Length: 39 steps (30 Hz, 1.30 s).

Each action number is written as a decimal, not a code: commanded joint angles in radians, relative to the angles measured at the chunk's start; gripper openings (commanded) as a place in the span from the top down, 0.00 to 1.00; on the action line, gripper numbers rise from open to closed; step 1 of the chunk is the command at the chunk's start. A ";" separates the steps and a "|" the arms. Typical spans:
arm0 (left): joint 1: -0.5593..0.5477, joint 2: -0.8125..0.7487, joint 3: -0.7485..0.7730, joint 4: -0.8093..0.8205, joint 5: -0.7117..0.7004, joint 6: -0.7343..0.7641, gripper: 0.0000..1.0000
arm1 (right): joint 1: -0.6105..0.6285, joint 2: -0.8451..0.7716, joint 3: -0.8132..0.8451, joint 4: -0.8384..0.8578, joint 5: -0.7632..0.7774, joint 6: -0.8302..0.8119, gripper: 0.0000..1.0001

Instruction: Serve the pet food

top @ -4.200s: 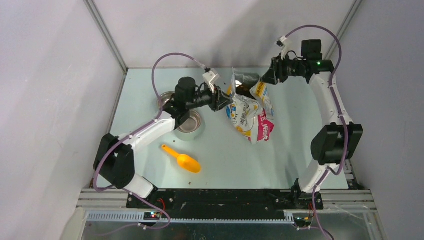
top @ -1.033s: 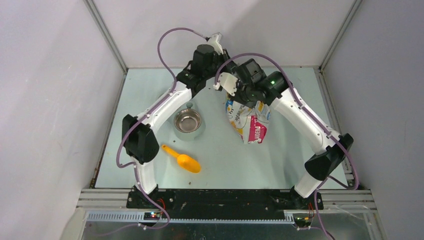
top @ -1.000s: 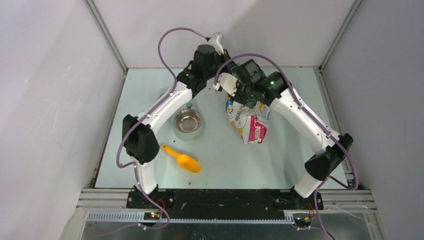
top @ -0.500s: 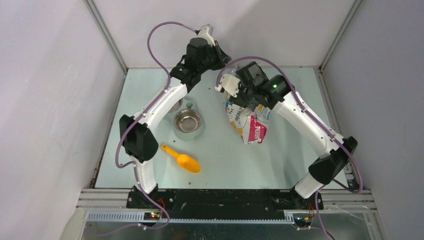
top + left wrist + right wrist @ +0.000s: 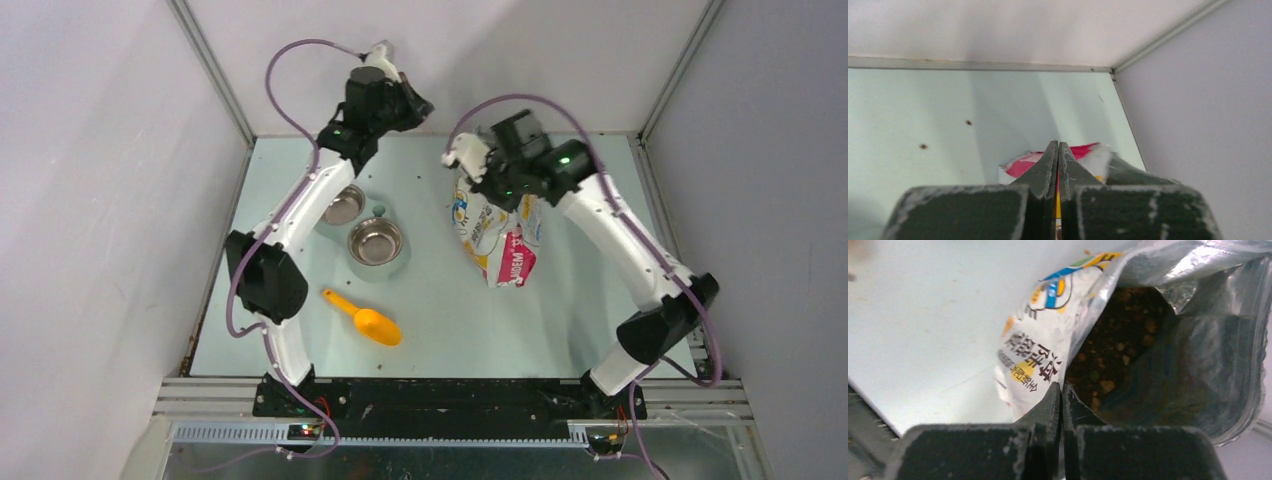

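Note:
The printed bag [image 5: 497, 238] stands at the back right of the table with its mouth open. Brown pet food [image 5: 1108, 342] shows inside its foil lining. My right gripper [image 5: 478, 186] [image 5: 1062, 386] is at the mouth, shut on the bag's rim, one finger outside the printed wall [image 5: 1040, 350] and one inside. My left gripper [image 5: 418, 104] [image 5: 1058, 145] hangs high near the back wall, away from the bag, jaws shut with only a thin yellow sliver showing in the slit. The bag's red bottom [image 5: 1023, 164] shows beyond its fingers.
Two steel bowls [image 5: 375, 242] [image 5: 343, 205] sit left of centre, with a small greenish bit [image 5: 379, 210] between them. An orange scoop [image 5: 366, 320] lies nearer the front. Loose kibble crumbs [image 5: 923, 146] dot the table by the back wall [image 5: 998, 30].
My left gripper has pulled away from the bag's mouth, up and left toward the back wall, uncovering the second bowl. The right gripper stayed at the bag's rim, shifting slightly left and toward the front.

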 commanded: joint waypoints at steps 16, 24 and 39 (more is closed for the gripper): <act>0.122 -0.223 -0.202 -0.028 0.086 0.069 0.92 | -0.151 -0.133 -0.058 0.297 -0.231 0.481 0.36; 0.168 -0.304 -0.251 -0.110 -0.016 0.111 0.87 | -0.006 0.029 0.117 0.275 0.173 0.556 0.20; 0.258 -0.412 -0.336 -0.293 0.003 0.170 0.82 | 0.055 0.077 0.096 0.131 0.348 0.769 0.48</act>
